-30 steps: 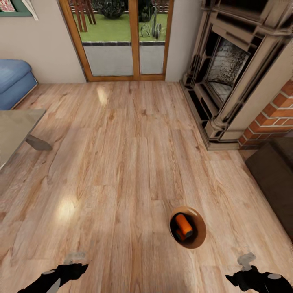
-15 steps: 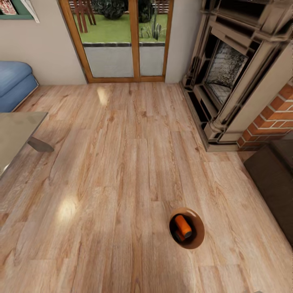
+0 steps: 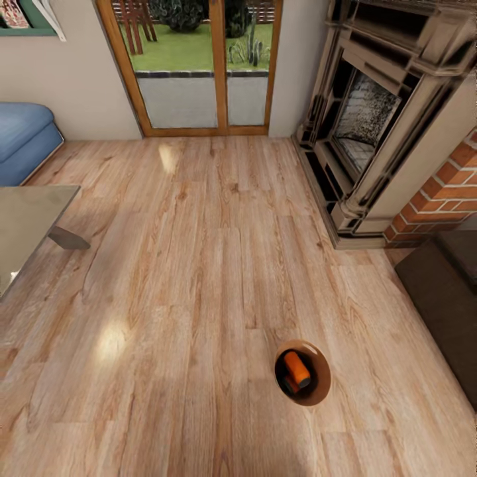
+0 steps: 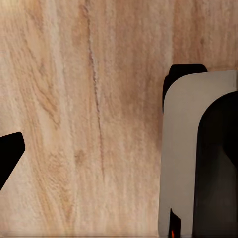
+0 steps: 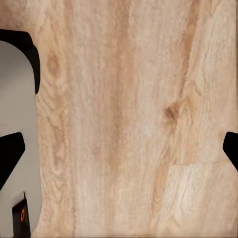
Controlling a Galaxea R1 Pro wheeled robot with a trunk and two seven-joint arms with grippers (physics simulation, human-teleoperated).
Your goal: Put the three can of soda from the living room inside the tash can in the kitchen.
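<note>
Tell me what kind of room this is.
Most likely a living room: a brick-and-stone fireplace, a blue sofa and wood-framed glass doors onto a garden, over light wood flooring.

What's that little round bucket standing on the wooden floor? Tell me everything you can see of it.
The tash can is a small round bucket standing upright on the light wood floor, seen from above in the head view. Its inside is glossy copper-brown, and its mouth is open, with no lid. At least one orange can of soda lies tilted inside it, with a second orange shape partly hidden under it. Nothing else touches the bucket. It stands apart from the fireplace and the dark cabinet.
</note>
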